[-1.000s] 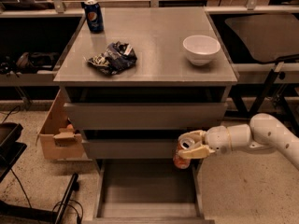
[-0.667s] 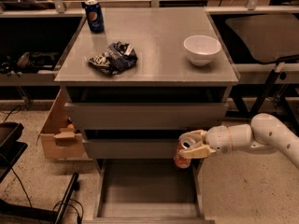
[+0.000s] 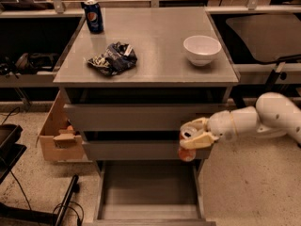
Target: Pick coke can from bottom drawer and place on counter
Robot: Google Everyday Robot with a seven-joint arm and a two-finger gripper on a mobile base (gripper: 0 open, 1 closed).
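My gripper (image 3: 192, 140) is shut on the coke can (image 3: 187, 150), a reddish-orange can with its silver top showing between the fingers. It holds the can upright in front of the middle drawer, at the cabinet's right side. The can hangs above the right rear of the bottom drawer (image 3: 148, 192), which is pulled open with a bare grey floor. The counter (image 3: 155, 41) lies above and behind the gripper. My white arm (image 3: 263, 117) reaches in from the right.
On the counter stand a blue Pepsi can (image 3: 93, 15) at back left, a crumpled chip bag (image 3: 113, 58) and a white bowl (image 3: 201, 49) at right. A cardboard box (image 3: 59, 138) sits left of the cabinet. Cables lie on the floor at lower left.
The gripper has risen a little with the can in it. Nothing else has moved.
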